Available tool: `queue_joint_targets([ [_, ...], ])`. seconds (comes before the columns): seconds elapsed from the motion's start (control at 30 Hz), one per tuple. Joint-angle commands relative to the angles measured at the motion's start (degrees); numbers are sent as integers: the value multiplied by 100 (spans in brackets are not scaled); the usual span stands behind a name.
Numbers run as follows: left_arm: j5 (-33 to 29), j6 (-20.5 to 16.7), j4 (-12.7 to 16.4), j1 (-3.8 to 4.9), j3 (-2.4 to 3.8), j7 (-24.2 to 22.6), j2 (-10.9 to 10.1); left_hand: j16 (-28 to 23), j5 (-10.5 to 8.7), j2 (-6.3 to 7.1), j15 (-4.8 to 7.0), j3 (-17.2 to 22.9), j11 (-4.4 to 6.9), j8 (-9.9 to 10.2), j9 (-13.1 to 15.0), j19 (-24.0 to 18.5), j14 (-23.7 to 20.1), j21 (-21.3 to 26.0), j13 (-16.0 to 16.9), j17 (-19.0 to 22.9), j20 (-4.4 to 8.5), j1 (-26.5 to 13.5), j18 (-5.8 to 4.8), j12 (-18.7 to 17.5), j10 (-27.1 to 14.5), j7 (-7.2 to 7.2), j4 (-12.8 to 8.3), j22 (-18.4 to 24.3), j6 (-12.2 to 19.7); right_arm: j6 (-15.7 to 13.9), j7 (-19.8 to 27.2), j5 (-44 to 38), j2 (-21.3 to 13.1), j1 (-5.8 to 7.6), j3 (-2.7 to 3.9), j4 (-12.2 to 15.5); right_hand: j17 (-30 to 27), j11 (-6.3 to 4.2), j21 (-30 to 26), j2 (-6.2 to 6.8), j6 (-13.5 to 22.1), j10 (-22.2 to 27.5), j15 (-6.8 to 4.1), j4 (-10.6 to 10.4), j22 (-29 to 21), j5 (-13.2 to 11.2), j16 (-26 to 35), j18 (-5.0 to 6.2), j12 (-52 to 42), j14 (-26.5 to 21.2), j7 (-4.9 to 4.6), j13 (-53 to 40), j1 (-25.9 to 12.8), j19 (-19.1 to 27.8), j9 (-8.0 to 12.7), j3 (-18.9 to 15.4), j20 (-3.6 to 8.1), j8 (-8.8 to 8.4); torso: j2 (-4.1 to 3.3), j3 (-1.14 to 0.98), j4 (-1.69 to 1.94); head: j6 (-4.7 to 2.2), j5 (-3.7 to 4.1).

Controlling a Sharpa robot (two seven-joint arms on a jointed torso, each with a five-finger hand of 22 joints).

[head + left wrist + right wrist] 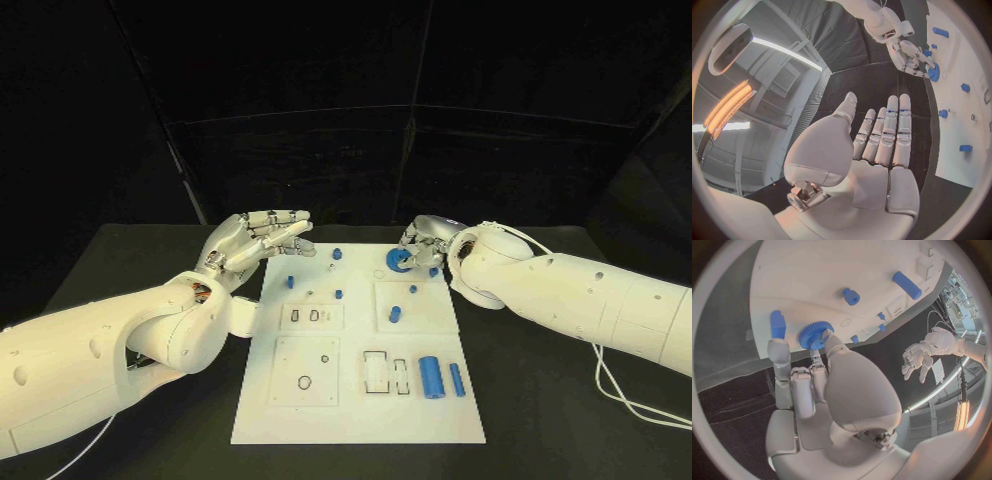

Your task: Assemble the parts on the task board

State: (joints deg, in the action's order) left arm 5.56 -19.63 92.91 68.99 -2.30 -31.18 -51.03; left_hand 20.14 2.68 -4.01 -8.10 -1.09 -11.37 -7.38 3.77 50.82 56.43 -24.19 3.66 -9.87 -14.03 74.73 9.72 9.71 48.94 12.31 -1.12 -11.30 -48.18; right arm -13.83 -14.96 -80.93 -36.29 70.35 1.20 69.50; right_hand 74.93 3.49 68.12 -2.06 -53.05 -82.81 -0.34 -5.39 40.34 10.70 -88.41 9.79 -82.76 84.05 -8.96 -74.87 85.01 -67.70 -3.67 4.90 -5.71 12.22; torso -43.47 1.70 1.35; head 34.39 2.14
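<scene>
Head view: blue cylinder [431, 375] lies lengthwise.

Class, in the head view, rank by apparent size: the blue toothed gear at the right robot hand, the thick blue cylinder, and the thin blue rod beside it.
1. Thick blue cylinder
2. Thin blue rod, similar length but slimmer
3. Blue toothed gear, partly hidden by the right robot hand, so uncertain
</scene>
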Motion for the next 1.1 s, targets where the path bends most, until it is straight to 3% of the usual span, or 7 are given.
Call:
queue_joint_targets([
  [0.03,47,62,9,8,2,-27,-1,21,19,-36,-3,4,-12,28,-6,26,-9,-36,-6,-10,4,-24,59,-21,-32,200,-20,-5,32,-371,161,-53,-29,10,4,141,1122,2,44,-40,-167,-48,-39,22,18,26,-33,-121,-37,513,47,-534,103,-11,-26,105,37,-1,-2,-3,5,1,-27],
  [0.23,47,55,11,8,2,-25,-5,21,19,-42,-5,7,-16,33,-7,25,-13,-37,-7,-10,4,-23,59,-26,-39,206,-21,-5,38,-608,215,-153,-51,10,5,594,1125,3,83,50,-193,-71,-38,66,78,18,-34,-132,-58,514,45,-569,-23,-43,-15,257,38,-51,1,5,-5,-8,-60],
  [0.47,47,50,16,8,2,-19,-3,21,19,-42,-5,7,-16,33,-7,25,-13,-37,-7,-10,4,-23,59,-26,-39,206,-21,-5,38,-687,177,-494,217,11,8,732,1120,8,97,129,-204,-76,-34,81,94,-22,-33,-135,-60,513,41,-577,-147,-53,-12,350,35,-92,-5,0,10,-1,-100],
  [0.67,47,35,10,9,2,-7,12,21,19,-47,-7,9,-18,37,-7,23,-16,-38,-7,-11,3,-20,58,-30,-44,209,-24,-5,42,-655,202,-786,659,12,10,484,1121,7,119,179,-215,-80,-34,104,136,-55,-33,-142,-62,513,43,-582,-194,-73,-12,399,34,-110,-4,14,13,-12,-104],
  [0.83,47,35,2,9,2,-7,37,22,19,-49,-7,10,-19,38,-7,23,-17,-38,-7,-11,3,-19,58,-31,-45,210,-25,-5,43,-585,264,-942,1005,11,10,192,1121,9,125,210,-217,-81,-32,117,144,-84,-33,-143,-61,513,40,-584,-231,-77,-11,429,33,-128,-11,2,17,14,-118],
  [1.1,47,64,6,16,3,-25,39,22,19,-49,-7,10,-19,38,-7,23,-17,-38,-7,-11,3,-19,58,-31,-45,210,-25,-5,43,-527,361,-978,1362,6,9,-228,1112,13,129,226,-212,-74,-30,123,148,-99,-30,-144,-54,511,35,-576,-272,-78,-9,465,31,-150,-6,8,17,28,-170],
])
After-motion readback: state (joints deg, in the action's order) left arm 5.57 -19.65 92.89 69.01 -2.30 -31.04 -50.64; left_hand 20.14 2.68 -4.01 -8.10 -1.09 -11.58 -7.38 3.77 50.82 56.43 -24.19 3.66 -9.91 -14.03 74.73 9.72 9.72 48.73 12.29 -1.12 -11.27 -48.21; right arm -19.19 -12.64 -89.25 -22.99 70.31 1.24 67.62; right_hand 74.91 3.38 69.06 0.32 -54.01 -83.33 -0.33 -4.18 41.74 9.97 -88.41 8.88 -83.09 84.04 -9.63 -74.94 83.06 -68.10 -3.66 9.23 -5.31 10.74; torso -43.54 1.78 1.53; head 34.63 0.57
